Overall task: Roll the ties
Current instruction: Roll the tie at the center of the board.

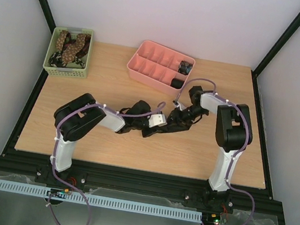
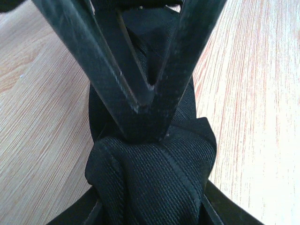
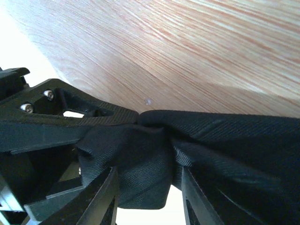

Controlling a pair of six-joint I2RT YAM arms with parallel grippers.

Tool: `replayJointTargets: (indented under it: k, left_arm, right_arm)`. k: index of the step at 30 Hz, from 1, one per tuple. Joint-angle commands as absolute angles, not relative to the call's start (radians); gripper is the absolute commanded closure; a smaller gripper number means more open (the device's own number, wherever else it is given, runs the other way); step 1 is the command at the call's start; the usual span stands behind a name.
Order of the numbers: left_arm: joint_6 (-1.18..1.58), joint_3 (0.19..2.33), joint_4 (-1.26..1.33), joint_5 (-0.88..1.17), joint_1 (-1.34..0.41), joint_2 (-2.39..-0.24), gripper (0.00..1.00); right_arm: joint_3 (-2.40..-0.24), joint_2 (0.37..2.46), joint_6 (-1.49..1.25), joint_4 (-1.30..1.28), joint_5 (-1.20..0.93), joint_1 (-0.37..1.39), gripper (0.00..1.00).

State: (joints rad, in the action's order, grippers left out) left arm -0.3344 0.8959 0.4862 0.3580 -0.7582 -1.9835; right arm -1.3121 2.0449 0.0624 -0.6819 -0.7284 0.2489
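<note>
A black tie (image 2: pixel 154 183) is bunched into a thick wad above the wooden table, held between both grippers at the table's middle (image 1: pixel 169 123). My left gripper (image 2: pixel 152 213) is shut on the wad, its fingers showing only at the bottom corners of the left wrist view. My right gripper (image 3: pixel 147 197) is shut on a fold of the same tie (image 3: pixel 140 173), the rest of which stretches off to the right. The right gripper's black fingers (image 2: pixel 140 84) reach down onto the wad in the left wrist view. Two rolled dark ties (image 1: pixel 183 68) sit in the pink tray (image 1: pixel 146 66).
A green basket (image 1: pixel 65 70) at the back left holds several brown spotted ties (image 1: pixel 69 45). The pink compartment tray stands at the back centre, just beyond the right arm's gripper. Black frame posts run along both table sides.
</note>
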Motion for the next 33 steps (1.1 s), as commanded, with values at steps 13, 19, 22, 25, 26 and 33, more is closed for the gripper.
replayJointTargets:
  k: [13, 19, 22, 25, 26, 33]
  left_arm:
    - [-0.345, 0.908, 0.218, 0.302, -0.754, -2.021, 0.68]
    - [-0.366, 0.913, 0.204, 0.331, -0.747, -2.012, 0.64]
    - [-0.367, 0.929, 0.201, 0.343, -0.732, -2.008, 0.62]
    - [-0.363, 0.938, 0.207, 0.371, -0.721, -1.993, 0.45]
    - [-0.358, 0.937, 0.214, 0.384, -0.719, -1.984, 0.40]
    - [-0.282, 0.851, 0.430, 0.466, -0.709, -1.904, 0.21]
  right_arm:
    - [-1.372, 2.109, 0.083, -0.724, -0.722, 0.318, 0.73]
    - [-1.401, 2.191, 0.132, -0.758, -0.641, 0.301, 0.98]
    - [-1.385, 2.195, 0.148, -0.755, -0.614, 0.291, 0.98]
    - [-1.356, 2.195, 0.160, -0.741, -0.579, 0.280, 0.99]
    - [-1.345, 2.197, 0.162, -0.733, -0.568, 0.275, 0.98]
    - [-1.298, 2.211, 0.137, -0.671, -0.484, 0.267, 0.99]
